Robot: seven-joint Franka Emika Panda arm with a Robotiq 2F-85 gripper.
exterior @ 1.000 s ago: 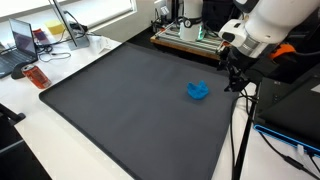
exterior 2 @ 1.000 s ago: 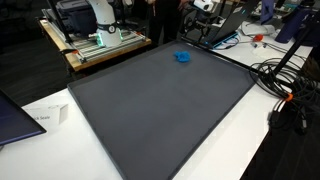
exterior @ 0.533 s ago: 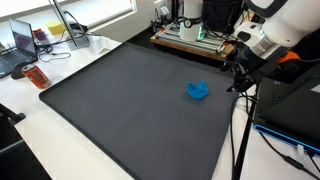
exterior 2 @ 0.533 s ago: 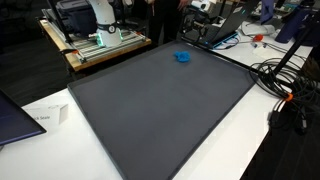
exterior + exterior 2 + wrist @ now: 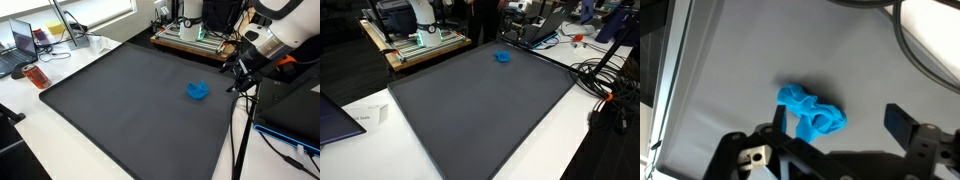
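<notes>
A crumpled bright blue cloth (image 5: 198, 91) lies on the dark grey mat (image 5: 120, 110), near its far edge (image 5: 502, 57). My gripper (image 5: 240, 72) hangs off the mat's side, a short way from the cloth and above it. In the wrist view the cloth (image 5: 810, 108) sits just ahead of the gripper (image 5: 840, 122), closer to one black finger (image 5: 780, 120) than to the other. The jaws stand wide apart with nothing between them and do not touch the cloth.
A white robot base with a green light (image 5: 185, 32) stands behind the mat. A laptop (image 5: 22, 42) and an orange object (image 5: 37, 76) sit on the white table. Black cables (image 5: 605, 80) lie beside the mat, and a white card (image 5: 370, 116) near its corner.
The arm has shifted a little away from the mat's middle, toward its side edge. The blue cloth has not moved and the jaws have stayed wide.
</notes>
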